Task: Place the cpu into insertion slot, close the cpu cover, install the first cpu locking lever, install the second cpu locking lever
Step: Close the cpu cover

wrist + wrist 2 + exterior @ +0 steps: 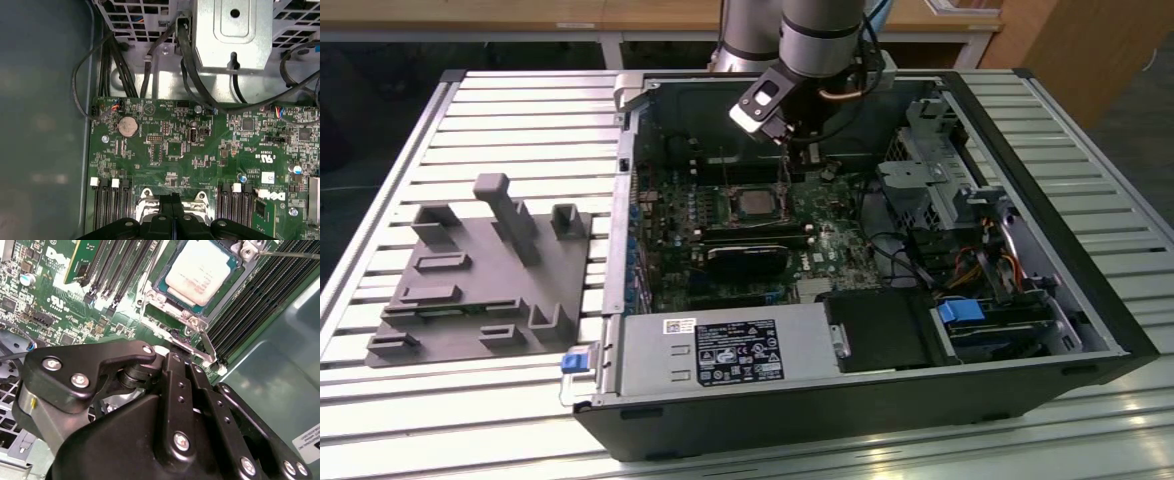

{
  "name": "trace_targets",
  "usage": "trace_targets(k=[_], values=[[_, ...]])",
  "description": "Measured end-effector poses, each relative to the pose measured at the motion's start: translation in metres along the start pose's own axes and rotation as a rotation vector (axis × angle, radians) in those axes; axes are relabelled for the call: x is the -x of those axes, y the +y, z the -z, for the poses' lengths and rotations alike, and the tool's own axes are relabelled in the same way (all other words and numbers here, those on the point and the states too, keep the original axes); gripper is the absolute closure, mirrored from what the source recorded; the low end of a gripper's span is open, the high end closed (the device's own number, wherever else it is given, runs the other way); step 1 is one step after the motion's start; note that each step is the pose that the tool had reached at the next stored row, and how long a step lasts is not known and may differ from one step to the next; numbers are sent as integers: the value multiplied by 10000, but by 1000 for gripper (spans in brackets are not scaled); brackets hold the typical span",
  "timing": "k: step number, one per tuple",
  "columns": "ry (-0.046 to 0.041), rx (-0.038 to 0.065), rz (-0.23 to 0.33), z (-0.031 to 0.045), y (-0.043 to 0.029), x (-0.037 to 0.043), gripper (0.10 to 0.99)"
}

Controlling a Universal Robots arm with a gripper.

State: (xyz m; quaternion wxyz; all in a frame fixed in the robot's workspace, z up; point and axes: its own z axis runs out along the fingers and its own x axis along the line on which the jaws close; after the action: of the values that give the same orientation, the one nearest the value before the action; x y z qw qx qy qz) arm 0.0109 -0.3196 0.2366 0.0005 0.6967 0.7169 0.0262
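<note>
A Universal Robots arm reaches down into an open desktop computer case (1101, 300) lying on a slatted metal table (480, 100), its gripper (795, 148) hanging over the green motherboard (200, 155). The cpu (200, 271), silvery-grey top upward, sits flat inside the insertion slot (150, 296), with a rim of its green edge showing all round. In the exterior view the chip (750, 200) lies near the middle of the board, just below the gripper and above a black rectangular card (747, 262).

In the first wrist view the gripper (172, 200) has its two black fingers (166, 207) pressed side by side with only a thin seam between them; they pinch nothing. In the second wrist view the gripper (182, 360) ends just beside the socket's near edge, where a bright metal strip (206, 347), apparently part of the cpu cover, stands up from the frame. A thin wire lever (287, 254) runs out from the socket's far corner.

Long black memory slots (250, 305) flank the socket on both sides. A coin battery (127, 126) sits on the board. On the exterior view's left, a grey parts fixture (480, 270) rests on the table, well apart from the case, and a silver power supply (720, 355) fills the case's near end
</note>
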Motion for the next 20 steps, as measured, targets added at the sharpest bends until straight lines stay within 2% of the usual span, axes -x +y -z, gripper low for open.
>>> trace_targets(k=[10, 20], values=[[2, 1, 0, -12, -71, -2, 980], [0, -1, -1, -39, -179, -4, 980]])
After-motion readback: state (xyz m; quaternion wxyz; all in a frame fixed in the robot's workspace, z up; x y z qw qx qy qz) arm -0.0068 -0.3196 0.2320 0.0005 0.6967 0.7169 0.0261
